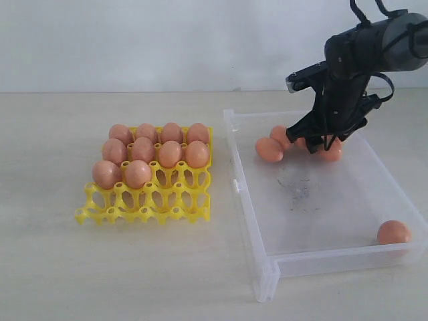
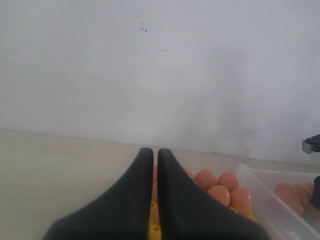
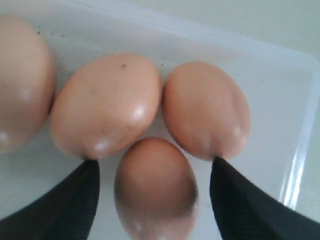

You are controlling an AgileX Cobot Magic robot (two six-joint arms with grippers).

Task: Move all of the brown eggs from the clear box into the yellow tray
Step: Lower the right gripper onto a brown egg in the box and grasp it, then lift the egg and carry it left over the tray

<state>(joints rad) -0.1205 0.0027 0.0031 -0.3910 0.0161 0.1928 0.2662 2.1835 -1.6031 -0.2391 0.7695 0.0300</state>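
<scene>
10 smooth orange-brown eggs sit in the yellow lattice tray; several remain in the clear plastic box. Right gripper open astride 1 egg; left gripper closed, empty.

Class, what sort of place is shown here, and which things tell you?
Probably a robotics test bench: a pale table, a plain white wall, and a black robot arm over a clear box of brown eggs.

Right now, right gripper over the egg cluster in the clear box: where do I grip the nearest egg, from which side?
Grip the nearest egg across its widest middle, straight down from above. The open right gripper straddles it and both flanks look free; two neighbour eggs crowd its far end, so closing should miss them.
</scene>
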